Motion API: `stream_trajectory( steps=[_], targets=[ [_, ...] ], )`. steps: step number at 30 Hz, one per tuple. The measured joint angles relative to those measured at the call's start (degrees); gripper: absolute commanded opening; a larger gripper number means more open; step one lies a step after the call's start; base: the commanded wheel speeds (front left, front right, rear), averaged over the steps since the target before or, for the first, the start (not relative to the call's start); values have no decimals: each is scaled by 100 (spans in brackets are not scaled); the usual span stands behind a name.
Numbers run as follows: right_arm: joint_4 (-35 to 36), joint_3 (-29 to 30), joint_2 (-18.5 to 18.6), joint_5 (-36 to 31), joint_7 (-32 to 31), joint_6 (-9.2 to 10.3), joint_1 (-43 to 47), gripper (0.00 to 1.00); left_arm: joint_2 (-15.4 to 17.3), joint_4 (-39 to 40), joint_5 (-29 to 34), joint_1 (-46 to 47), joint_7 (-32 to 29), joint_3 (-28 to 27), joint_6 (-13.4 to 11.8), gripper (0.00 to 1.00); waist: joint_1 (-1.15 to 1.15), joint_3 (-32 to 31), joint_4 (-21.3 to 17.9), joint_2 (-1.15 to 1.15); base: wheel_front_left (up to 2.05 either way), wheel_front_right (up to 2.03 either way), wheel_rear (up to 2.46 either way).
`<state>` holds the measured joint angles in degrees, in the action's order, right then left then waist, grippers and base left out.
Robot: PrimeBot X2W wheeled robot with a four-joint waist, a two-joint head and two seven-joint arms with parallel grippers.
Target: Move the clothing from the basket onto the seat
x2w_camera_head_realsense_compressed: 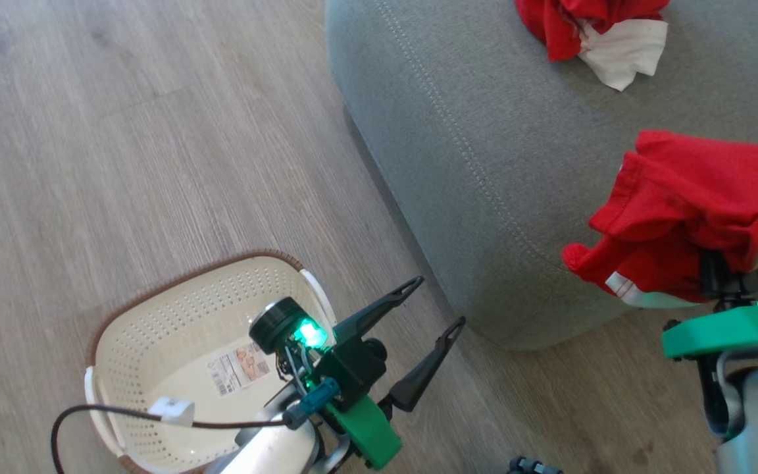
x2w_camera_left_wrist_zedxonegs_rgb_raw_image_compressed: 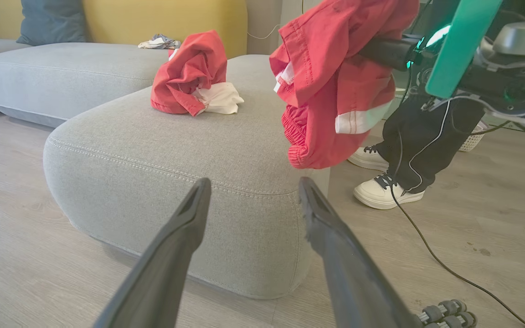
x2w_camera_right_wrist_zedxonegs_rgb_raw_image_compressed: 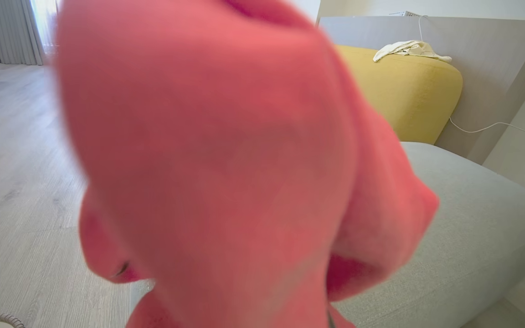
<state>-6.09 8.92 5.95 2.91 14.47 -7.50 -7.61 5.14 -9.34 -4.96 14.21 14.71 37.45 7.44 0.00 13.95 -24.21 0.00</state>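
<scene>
One piece of red clothing (x2w_camera_head_realsense_compressed: 695,210) hangs from my right gripper (x2w_camera_head_realsense_compressed: 714,266), which is shut on it, its fingers buried in the cloth. It hangs over the near corner of the grey-green seat (x2w_camera_head_realsense_compressed: 471,151), clear of the cushion in the left wrist view (x2w_camera_left_wrist_zedxonegs_rgb_raw_image_compressed: 335,82). Up close, the same cloth (x2w_camera_right_wrist_zedxonegs_rgb_raw_image_compressed: 226,159) blurs the right wrist view. A second red and white garment (x2w_camera_head_realsense_compressed: 589,26) lies crumpled on top of the seat (x2w_camera_left_wrist_zedxonegs_rgb_raw_image_compressed: 176,155). The cream basket (x2w_camera_head_realsense_compressed: 155,329) stands on the floor with just its label inside. My left gripper (x2w_camera_head_realsense_compressed: 439,301) is open beside the basket, holding nothing.
A person's legs in dark trousers and white shoes (x2w_camera_left_wrist_zedxonegs_rgb_raw_image_compressed: 388,193) stand to the right of the seat, with a black cable (x2w_camera_left_wrist_zedxonegs_rgb_raw_image_compressed: 431,250) trailing on the wood floor. Yellow cushions (x2w_camera_right_wrist_zedxonegs_rgb_raw_image_compressed: 399,91) and more grey sofa (x2w_camera_left_wrist_zedxonegs_rgb_raw_image_compressed: 62,68) lie behind.
</scene>
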Motion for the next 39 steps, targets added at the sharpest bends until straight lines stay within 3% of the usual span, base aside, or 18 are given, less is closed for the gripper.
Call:
stream_trajectory(
  steps=[8, 19, 20, 28, 33, 39],
  targets=[
    [192, 322, 236, 19, 0, 0, -551, 0, 83, 8, 1, 51, 0, 18, 0, 100, 0, 228, 103, 0, 0, 0, 0],
    [304, 924, 1282, 478, 15, 0, -2296, 0, 315, 27, 90, 581, 0, 226, 0, 100, 1, 938, 249, 0, 0, 0, 0],
    [87, 959, 1561, 587, 16, 0, -2671, 0, 386, 40, 90, 661, 0, 304, 0, 100, 1, 1100, 303, 0, 0, 0, 0],
    [-847, 1045, 2243, 768, -119, -1, -4074, 0, 502, 87, 90, 976, 0, 402, 0, 100, 1, 1702, 587, 0, 0, 0, 0],
    [-1526, 1169, 2535, 750, -333, 0, -4717, 0, 511, 92, 90, 1097, 0, 443, 0, 100, 0, 1956, 787, 0, 0, 0, 0],
    [-2604, 1540, 2675, 86, -442, 0, -5406, 0, 506, 99, 90, 1275, 0, 494, 0, 100, 0, 2270, 1107, 0, 0, 0, 0]
  ],
)
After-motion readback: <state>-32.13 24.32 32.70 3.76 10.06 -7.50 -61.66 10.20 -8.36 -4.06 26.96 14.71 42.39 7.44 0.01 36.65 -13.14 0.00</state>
